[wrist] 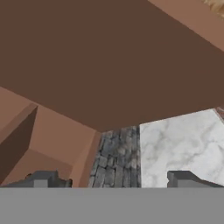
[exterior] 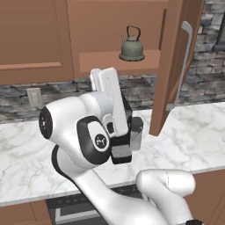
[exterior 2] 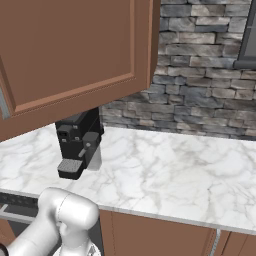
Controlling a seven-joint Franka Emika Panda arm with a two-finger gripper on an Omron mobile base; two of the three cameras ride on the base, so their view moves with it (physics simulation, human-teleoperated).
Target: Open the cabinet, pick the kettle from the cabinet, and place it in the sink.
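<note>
Fingertips (wrist: pixel 43 178) of the two-finger gripper (wrist: pixel 113 180) stand spread wide with nothing between them, as the hand view shows: one dark tip at each lower side, with stone backsplash (wrist: pixel 119 153) and white marble countertop (wrist: pixel 183 140) visible through the gap. Above the tips runs the reddish-brown wooden inner face of the open cabinet (wrist: pixel 109 61) door, so the hand points sideways toward the inside of the door, probably to push it further open.

In the left base view, the cabinet door with its long silver bar handle (exterior: pixel 183 61) stands swung open, so the opening step appears still under way. The small grey-olive metal kettle (exterior: pixel 132 47) with its thin dark loop handle sits upright on the cabinet shelf (exterior: pixel 101 59), near the shelf's front edge and toward its right end, well apart from the gripper.

The white arm (exterior: pixel 88 132) folds in front of the counter. A black boxy coffee machine (exterior 2: pixel 79 142) stands on the countertop beneath the open door (exterior 2: pixel 75 55), near the counter's back edge. Both the shelf's front edge and this open door could obstruct an upward approach.
</note>
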